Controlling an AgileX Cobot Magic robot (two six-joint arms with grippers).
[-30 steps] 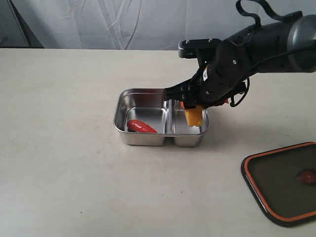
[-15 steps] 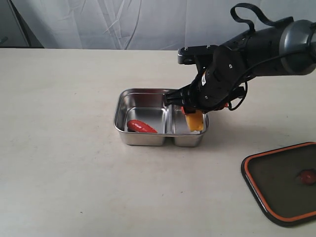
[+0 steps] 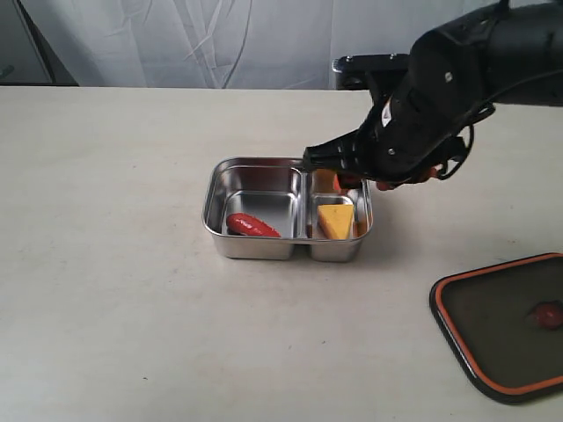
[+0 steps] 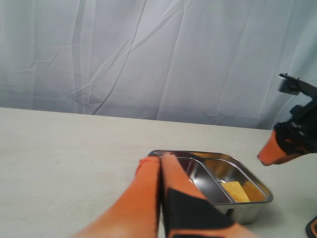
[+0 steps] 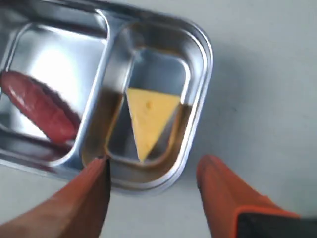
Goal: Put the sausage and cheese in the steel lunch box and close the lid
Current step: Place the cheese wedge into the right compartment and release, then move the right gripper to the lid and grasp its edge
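Pale tabletop [image 3: 132,290] carried the steel lunch box [image 3: 211,198], the sausage [image 3: 251,226] in one compartment, the cheese [image 3: 335,221] in the other. Over the cheese the right gripper [image 5: 154,166] hung spread and empty, so the lid [image 3: 506,321], well apart, seemingly came next. The left gripper [image 4: 159,158] was pressed together, empty.

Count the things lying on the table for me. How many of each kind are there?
sausage: 1
cheese: 1
steel lunch box: 1
lid: 1
Total: 4
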